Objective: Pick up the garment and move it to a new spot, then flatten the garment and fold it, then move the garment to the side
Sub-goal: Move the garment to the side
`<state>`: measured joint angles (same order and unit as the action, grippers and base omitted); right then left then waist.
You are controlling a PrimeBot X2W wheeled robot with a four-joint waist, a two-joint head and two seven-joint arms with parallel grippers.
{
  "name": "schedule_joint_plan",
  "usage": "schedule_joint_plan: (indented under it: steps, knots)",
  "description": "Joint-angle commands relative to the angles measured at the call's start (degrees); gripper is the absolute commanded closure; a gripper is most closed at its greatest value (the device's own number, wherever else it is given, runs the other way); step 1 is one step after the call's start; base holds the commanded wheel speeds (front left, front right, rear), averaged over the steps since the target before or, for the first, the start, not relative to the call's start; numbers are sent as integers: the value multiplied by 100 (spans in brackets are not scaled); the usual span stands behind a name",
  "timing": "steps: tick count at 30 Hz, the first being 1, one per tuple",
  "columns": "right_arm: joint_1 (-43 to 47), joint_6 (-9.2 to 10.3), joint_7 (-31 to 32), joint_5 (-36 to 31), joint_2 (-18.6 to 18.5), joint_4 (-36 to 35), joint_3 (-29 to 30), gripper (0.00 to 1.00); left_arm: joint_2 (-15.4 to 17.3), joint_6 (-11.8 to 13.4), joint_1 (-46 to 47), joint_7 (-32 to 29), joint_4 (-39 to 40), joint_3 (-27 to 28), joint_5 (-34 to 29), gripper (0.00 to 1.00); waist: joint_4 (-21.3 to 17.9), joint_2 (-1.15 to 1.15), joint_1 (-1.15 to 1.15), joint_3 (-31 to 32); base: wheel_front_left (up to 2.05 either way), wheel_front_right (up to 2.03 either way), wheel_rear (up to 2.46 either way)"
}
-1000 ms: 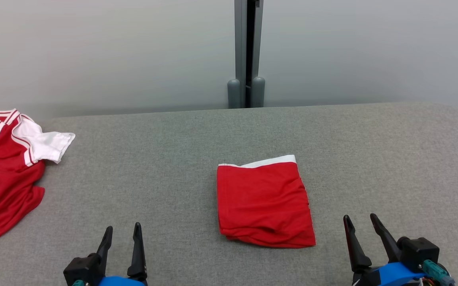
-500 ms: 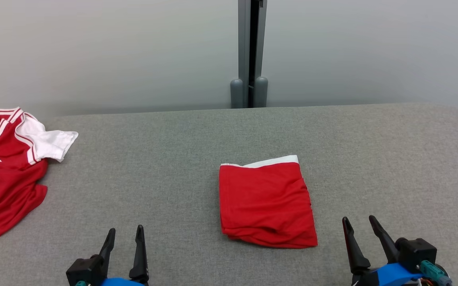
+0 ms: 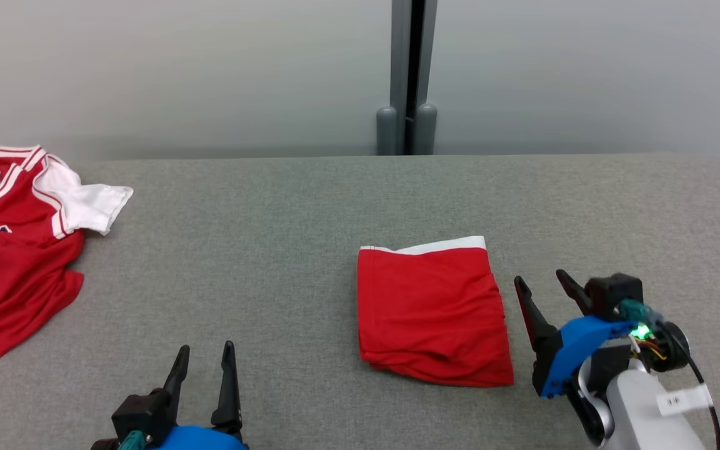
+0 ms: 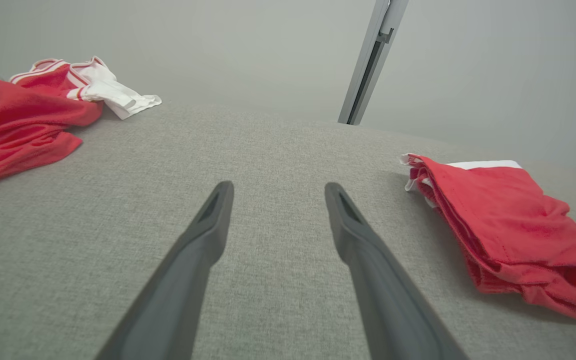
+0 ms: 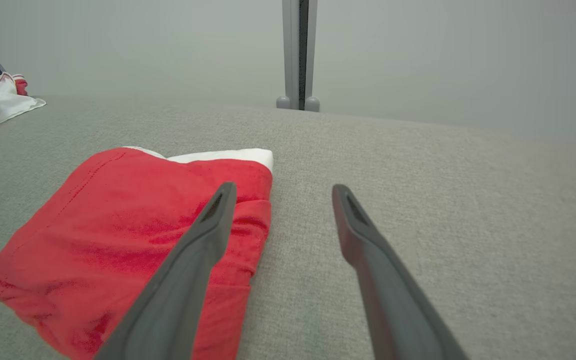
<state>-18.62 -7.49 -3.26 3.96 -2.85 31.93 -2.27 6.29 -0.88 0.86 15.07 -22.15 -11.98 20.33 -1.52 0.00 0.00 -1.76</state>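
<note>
Fingers of your left gripper (image 3: pixel 206 347) stand spread and empty at the near edge of the grey fabric-covered table (image 3: pixel 272 250), well left of the task item. Your right gripper (image 3: pixel 539 277), likewise spread with nothing between its fingers, sits just beside the right edge of the folded red garment with a white waistband (image 3: pixel 435 312), which lies flat right of centre. Farther back on your left lies a crumpled red-and-white jersey (image 3: pixel 16 269), and beyond the table stands a grey vertical post (image 3: pixel 407 75).

The right gripper (image 5: pixel 283 188) has its fingers apart, one over the folded red garment's (image 5: pixel 118 225) edge, the other over the grey table (image 5: pixel 443 200).
</note>
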Motion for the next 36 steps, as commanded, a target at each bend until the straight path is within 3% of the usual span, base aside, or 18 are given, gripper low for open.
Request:
schedule_joint_plan:
  steps: [1, 7, 14, 15, 16, 17, 20, 26, 36]
  knots:
    - [-189, 0, 292, -55, -9, 120, 23, 0, -18, -9, 105, 15, 21, -8, -25, 0, 114, 0, 0, -105, 0, 0, 0]
    - [-760, 0, 1800, 82, -113, 636, 36, 0, -76, -51, 220, 15, -17, -5, -63, 0, 437, 0, 0, -415, 0, 0, 0]
    - [-1054, 0, 2712, 434, -251, 1047, 25, 0, -138, -92, 344, 16, 10, 69, -139, 0, 722, 0, 0, -726, 0, 0, 0]
    - [-1069, 0, 2741, 507, -247, 1051, 7, 19, -145, -100, 348, 15, 20, 85, -150, 0, 736, 0, 0, -762, 0, 0, 0]
    - [-1078, 0, 2744, 577, -241, 1044, -16, 50, -151, -105, 358, 15, 27, 99, -169, 0, 741, 0, 0, -792, 0, 0, 0]
    - [-1078, 0, 2744, 577, -241, 1044, -16, 50, -151, -105, 358, 15, 27, 99, -169, 0, 741, 0, 0, -792, 0, 0, 0]
    - [-1131, 0, 2702, 754, -261, 979, -155, 100, -161, -123, 399, 15, 27, 90, -237, 0, 697, 0, 0, -877, 0, 0, 0]
    - [-1333, 4, 2353, 983, -573, 576, -465, 100, -175, -189, 535, 16, 174, 67, -351, 0, 328, 0, 0, -1080, 0, 0, 0]
    - [-1464, 0, 2051, 1165, -1248, -196, -617, 100, 81, -245, 832, -74, 720, -42, -594, 0, -1027, 0, 0, -1651, 0, 0, 0]
